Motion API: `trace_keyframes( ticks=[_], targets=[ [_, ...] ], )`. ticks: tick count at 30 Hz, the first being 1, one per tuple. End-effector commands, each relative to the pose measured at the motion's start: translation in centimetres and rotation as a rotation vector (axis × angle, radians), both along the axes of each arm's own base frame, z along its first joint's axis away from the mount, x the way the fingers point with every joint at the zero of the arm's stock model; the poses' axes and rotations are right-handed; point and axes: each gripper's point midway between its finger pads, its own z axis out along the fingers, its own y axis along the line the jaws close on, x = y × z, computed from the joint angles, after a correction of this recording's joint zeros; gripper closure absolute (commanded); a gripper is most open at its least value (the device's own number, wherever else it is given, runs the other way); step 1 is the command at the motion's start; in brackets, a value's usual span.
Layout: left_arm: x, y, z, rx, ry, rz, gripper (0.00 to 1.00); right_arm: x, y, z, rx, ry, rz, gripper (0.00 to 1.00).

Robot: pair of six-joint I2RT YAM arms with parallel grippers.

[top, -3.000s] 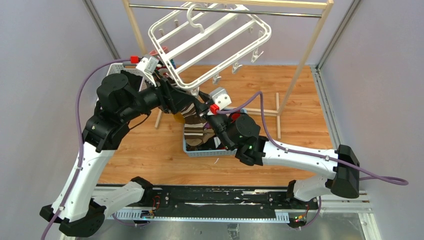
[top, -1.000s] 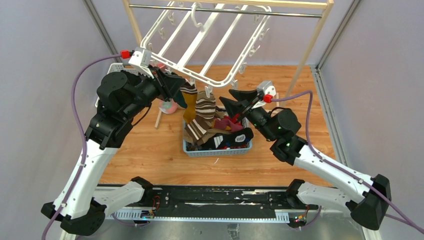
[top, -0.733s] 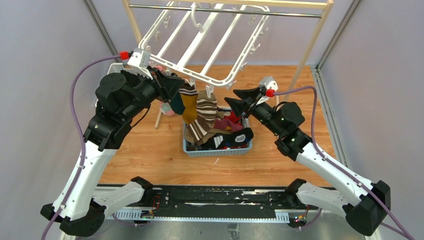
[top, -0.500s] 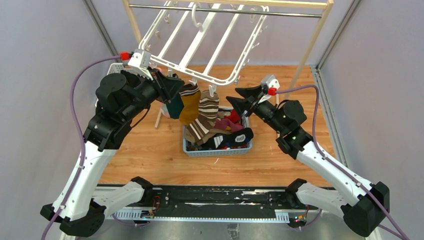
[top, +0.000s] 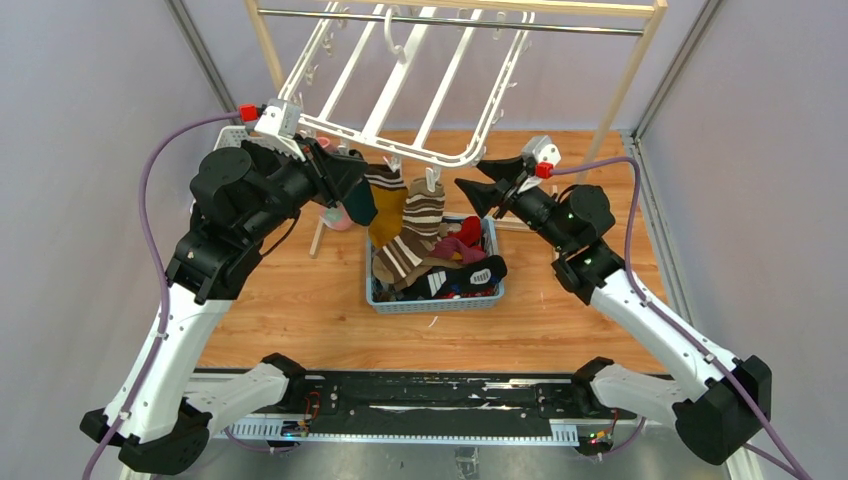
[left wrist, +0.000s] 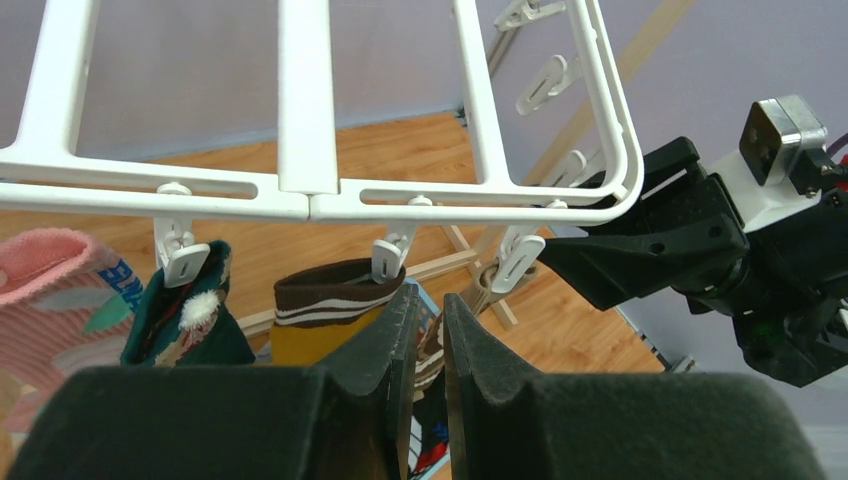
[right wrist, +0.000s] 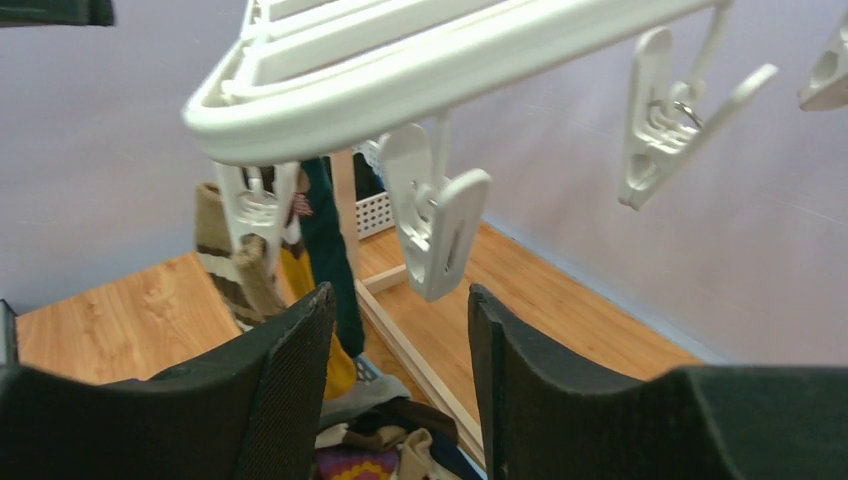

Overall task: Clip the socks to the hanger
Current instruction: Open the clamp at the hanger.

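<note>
Over wood floor, grey walls, left claw nearly together, right claw apart.

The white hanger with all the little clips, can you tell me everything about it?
The big white plastic hanger frame is a rounded rectangle with crossbars, hooked on a metal rail and tilted. Small white clips dangle underneath. Four grip socks: a pink sock, a dark green sock, a mustard brown-cuffed sock and a brown-and-cream striped sock.

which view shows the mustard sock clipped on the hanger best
The left wrist view: the mustard sock hangs by its brown striped cuff from a clip on the hanger, close up. The top external view shows it small, beside the left gripper. The right wrist view shows only a yellow sliver.
</note>
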Motion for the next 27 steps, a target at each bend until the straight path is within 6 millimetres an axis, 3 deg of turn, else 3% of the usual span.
trace_keyframes(
  ticks=[1, 8, 12, 27],
  targets=[
    [-0.7, 0.4, 1.1, -0.009, -0.025, -0.003, 0.81, 0.8, -1.1, 1.2, -0.017, -0.031, 0.003, 0.47],
    [-0.7, 0.4, 1.0, -0.006, -0.025, -0.003, 0.81, -0.3, -0.3, 1.4, -0.049, -0.021, 0.171, 0.39],
    [-0.7, 0.4, 1.1, -0.005, -0.026, -0.003, 0.81, 0.3, -0.7, 1.7, -0.061, -0.056, 0.15, 0.39],
    [-0.8, 0.4, 1.3, -0.008, -0.026, -0.003, 0.81, 0.9, -1.3, 2.6, -0.031, -0.135, 0.129, 0.57]
  ],
)
